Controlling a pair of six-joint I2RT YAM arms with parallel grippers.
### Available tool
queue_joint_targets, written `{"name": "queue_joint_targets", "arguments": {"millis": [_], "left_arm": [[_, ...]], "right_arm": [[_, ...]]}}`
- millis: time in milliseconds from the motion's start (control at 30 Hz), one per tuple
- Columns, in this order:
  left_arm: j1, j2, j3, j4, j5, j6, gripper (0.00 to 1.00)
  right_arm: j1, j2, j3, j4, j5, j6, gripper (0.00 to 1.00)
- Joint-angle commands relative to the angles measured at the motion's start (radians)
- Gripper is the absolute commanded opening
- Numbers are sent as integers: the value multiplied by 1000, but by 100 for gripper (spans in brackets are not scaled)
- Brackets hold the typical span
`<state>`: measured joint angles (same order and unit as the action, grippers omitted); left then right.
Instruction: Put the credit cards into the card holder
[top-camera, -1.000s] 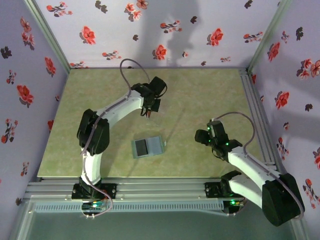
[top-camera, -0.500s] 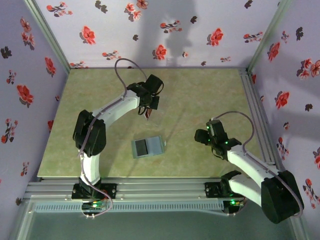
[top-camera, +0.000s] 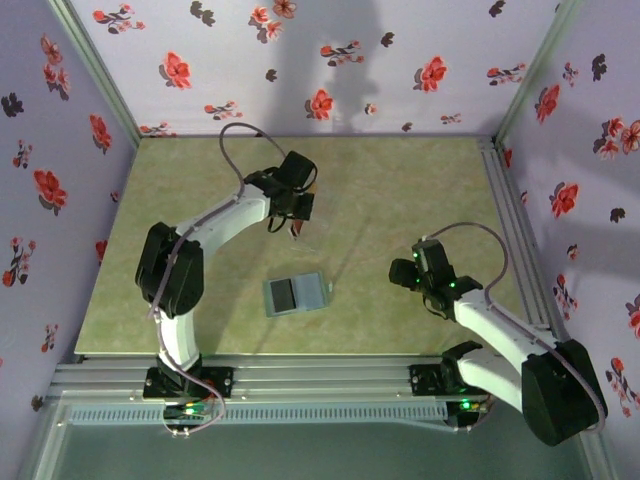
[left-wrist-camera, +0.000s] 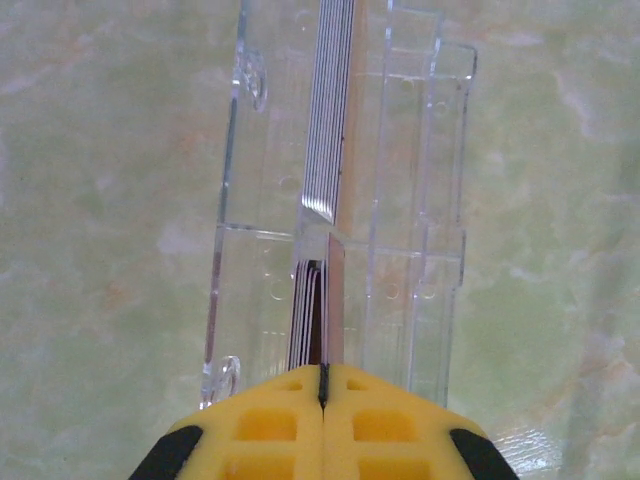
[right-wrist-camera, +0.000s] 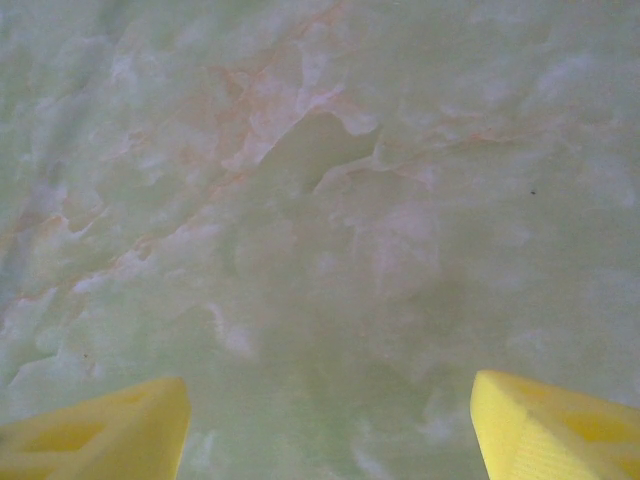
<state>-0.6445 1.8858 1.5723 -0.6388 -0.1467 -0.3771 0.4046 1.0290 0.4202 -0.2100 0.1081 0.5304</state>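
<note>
My left gripper (left-wrist-camera: 323, 372) was pinched together on what looked like one credit card (left-wrist-camera: 335, 300), held edge-on over the clear case (left-wrist-camera: 420, 200) where the other credit cards (left-wrist-camera: 330, 120) stood stacked, at the far middle of the table (top-camera: 420, 180). The card holder (top-camera: 295, 293) lay open nearer to me, apart from it, with no card visible inside. My right gripper (top-camera: 404, 272) hung jaws apart on the right. I judged the job barely begun.

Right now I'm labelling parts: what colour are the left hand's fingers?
Yellow fingers, clearest in left wrist view.
</note>
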Motion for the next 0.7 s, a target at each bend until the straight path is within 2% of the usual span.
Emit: {"name": "queue_joint_targets", "arguments": {"millis": [0,667], "left_arm": [[17,-42,-8,39,20,30,0],[26,-20,16,1,39,93,0]], "right_arm": [[-4,4,30,-9,6,-11,75],[-3,7,28,-5,4,-9,75]]}}
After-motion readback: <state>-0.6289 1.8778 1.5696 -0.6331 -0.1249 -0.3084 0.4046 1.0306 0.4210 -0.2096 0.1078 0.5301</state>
